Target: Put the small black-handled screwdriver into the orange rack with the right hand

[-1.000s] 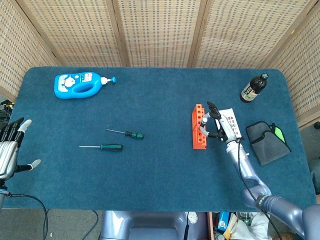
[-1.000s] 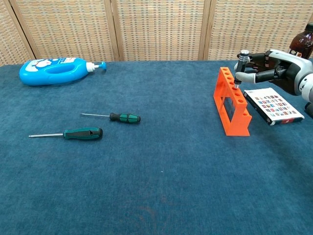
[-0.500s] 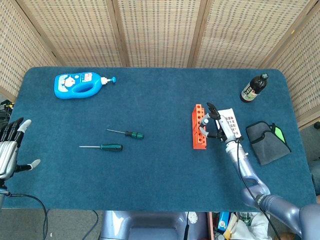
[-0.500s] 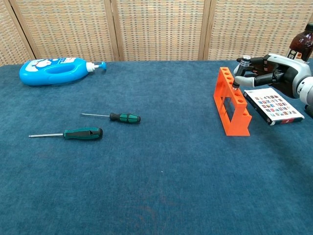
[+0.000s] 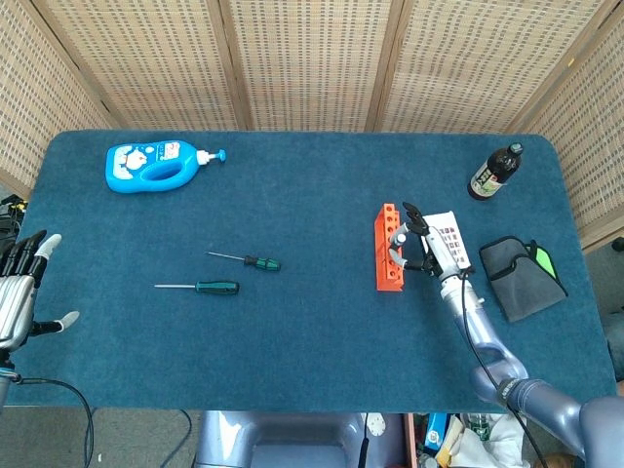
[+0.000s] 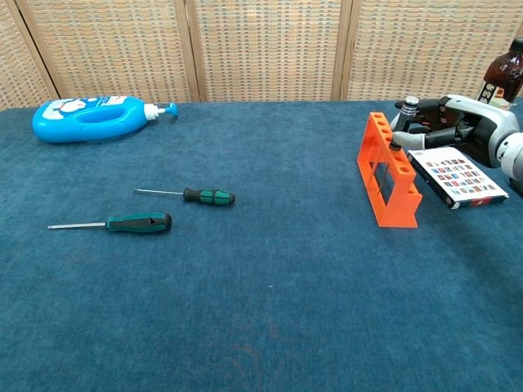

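Note:
The orange rack [image 5: 387,255] [image 6: 388,173] stands on the blue table at the right. My right hand [image 5: 423,248] [image 6: 448,122] is against its right side, at its top row of holes. It pinches the small black-handled screwdriver [image 6: 395,144] upright between thumb and a finger, with the dark lower end in one of the holes. The fingers hide part of the tool. My left hand [image 5: 19,292] hangs off the table's left edge, fingers spread and empty; the chest view does not show it.
Two green-handled screwdrivers [image 5: 255,260] [image 5: 210,287] lie at centre left. A blue detergent bottle [image 5: 151,164] lies at the back left. A dark bottle [image 5: 495,173] stands at the back right. A printed white box [image 6: 454,177] and a grey pouch [image 5: 522,276] sit right of the rack.
My right hand has come down toward the rack's top, lowering the screwdriver further into the hole. The left hand has stayed still.

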Robot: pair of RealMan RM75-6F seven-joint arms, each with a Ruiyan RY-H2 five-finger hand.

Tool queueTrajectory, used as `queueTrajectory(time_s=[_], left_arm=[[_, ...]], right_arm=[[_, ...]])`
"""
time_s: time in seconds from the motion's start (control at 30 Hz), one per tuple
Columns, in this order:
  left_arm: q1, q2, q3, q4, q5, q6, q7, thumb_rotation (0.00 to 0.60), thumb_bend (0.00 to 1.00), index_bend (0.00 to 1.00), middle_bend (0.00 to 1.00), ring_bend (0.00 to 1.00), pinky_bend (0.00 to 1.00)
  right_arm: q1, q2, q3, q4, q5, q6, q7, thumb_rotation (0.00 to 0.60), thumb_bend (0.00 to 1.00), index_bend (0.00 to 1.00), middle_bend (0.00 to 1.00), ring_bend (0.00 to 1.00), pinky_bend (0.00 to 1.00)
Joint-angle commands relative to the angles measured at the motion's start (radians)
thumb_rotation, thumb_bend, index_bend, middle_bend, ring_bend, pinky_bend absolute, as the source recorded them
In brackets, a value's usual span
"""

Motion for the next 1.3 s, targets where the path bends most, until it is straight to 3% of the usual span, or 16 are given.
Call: queueTrajectory(time_s=[0.03,0.07,0.13,0.17,0.47,0.6,0.77,0.87,1.03,1.3], left_arm=[[0.0,0.0,0.0,0.001,0.0,0.001,-0.001,0.6,0.0,0.0,0.0,0.0,0.0],[0.001,0.0,0.001,0.001,0.002,0.001,-0.002,0.6,0.0,0.0,0.0,0.0,0.0],[0.001,0.0,0.001,0.001,0.003,0.001,-0.005,0.6,0.0,0.0,0.0,0.0,0.0],[0.001,0.0,0.001,0.002,0.004,0.002,-0.008,0.6,0.0,0.0,0.0,0.0,0.0],[0.012,0.012,0.007,0.011,0.022,0.003,-0.052,0.6,0.0,0.0,0.0,0.0,0.0],[0.024,0.014,0.01,0.027,0.033,0.015,-0.08,0.6,0.0,0.0,0.0,0.0,0.0],[0.05,-0.023,0.004,0.071,0.019,0.063,-0.096,0.6,0.0,0.0,0.0,0.0,0.0],[0.063,-0.049,0.017,0.109,0.02,0.065,-0.109,0.6,0.0,0.0,0.0,0.0,0.0],[0.079,-0.079,0.046,0.156,0.04,0.05,-0.137,0.6,0.0,0.0,0.0,0.0,0.0],[0.09,-0.096,0.06,0.189,0.094,0.061,-0.158,0.6,0.0,0.0,0.0,0.0,0.0]], right_arm=[[0.001,0.008,-0.012,-0.002,-0.014,-0.005,0.012,0.6,0.3,0.47,0.0,0.0,0.0],[0.003,0.017,-0.018,-0.007,-0.021,-0.013,0.02,0.6,0.19,0.29,0.0,0.0,0.0],[0.006,0.03,-0.02,-0.02,-0.025,-0.02,0.033,0.6,0.03,0.06,0.0,0.0,0.0],[0.006,0.04,-0.019,-0.031,-0.024,-0.021,0.039,0.6,0.0,0.0,0.0,0.0,0.0],[-0.009,0.133,-0.004,-0.181,-0.035,0.035,0.002,0.6,0.0,0.0,0.0,0.0,0.0],[-0.032,0.216,-0.005,-0.289,-0.044,0.077,-0.084,0.6,0.0,0.0,0.0,0.0,0.0],[-0.099,0.337,-0.036,-0.439,-0.068,0.175,-0.304,0.6,0.0,0.0,0.0,0.0,0.0],[-0.177,0.389,-0.082,-0.488,-0.116,0.309,-0.576,0.6,0.0,0.0,0.0,0.0,0.0],[-0.292,0.447,-0.148,-0.575,-0.135,0.441,-0.868,0.6,0.0,0.0,0.0,0.0,0.0],[-0.397,0.468,-0.19,-0.664,-0.141,0.557,-1.084,0.6,0.0,0.0,0.0,0.0,0.0]])
